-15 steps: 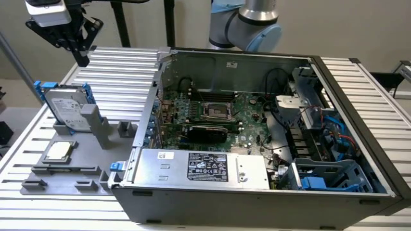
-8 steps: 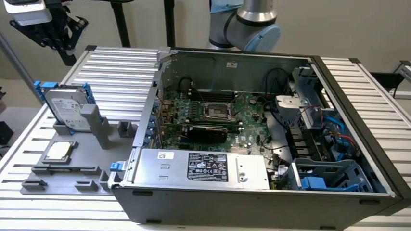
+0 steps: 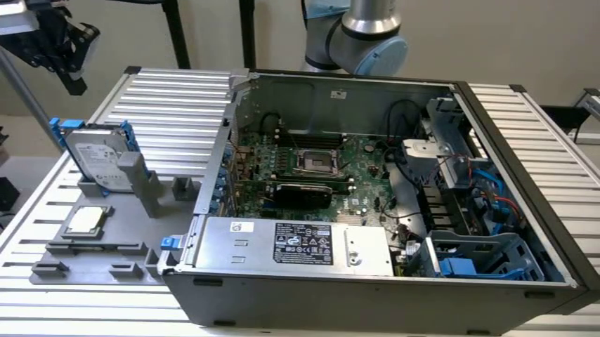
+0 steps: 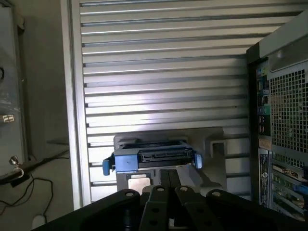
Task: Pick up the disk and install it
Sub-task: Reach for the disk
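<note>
Wrist view, pincer point(image 4: 169, 174) closed, empty, well above disk point(image 4: 150, 159) standing upright in grey stand point(image 4: 215, 139)

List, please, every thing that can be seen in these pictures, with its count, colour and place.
table: one, silver, slatted, under everything.
computer case: one, dark grey, open, on the table.
motherboard: one, green, inside the case.
power supply: one, silver with a black label, inside the case at its near edge.
fixture: one, grey, on the table at the exterior view's left of the case.
disk: one, silver-grey with a white label, in a blue carrier, standing upright in the fixture.
CPU chip: one, silver, lying flat on the fixture.
robot arm: one, silver and blue, behind the case.
hand: one, black, raised over the disk, apart from it.
</note>
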Action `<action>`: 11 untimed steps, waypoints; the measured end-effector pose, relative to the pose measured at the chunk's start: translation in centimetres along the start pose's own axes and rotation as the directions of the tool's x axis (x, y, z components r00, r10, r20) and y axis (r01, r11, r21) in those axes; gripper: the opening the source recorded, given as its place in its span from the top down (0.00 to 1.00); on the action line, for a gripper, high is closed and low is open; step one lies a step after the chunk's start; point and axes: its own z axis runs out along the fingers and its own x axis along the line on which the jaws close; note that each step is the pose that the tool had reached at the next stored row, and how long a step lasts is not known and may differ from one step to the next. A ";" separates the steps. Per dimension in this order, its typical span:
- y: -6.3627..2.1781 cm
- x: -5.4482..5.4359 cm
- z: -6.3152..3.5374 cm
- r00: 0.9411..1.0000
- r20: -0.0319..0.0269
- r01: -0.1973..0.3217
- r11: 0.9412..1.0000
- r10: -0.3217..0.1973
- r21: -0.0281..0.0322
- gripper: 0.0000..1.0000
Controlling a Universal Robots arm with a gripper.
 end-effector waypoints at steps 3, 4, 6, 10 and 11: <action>-0.04 1.4 0.06 1.000 0.000 0.000 1.000 0.000 0.000 0.89; -0.05 1.8 0.09 1.000 0.000 0.000 1.000 0.000 0.000 0.89; -0.07 2.7 0.15 1.000 0.000 0.000 1.000 0.000 0.000 0.89; -0.11 3.7 0.18 1.000 0.000 0.000 1.000 0.000 0.000 0.89; -0.11 3.7 0.18 1.000 0.000 0.000 1.000 0.000 0.000 0.89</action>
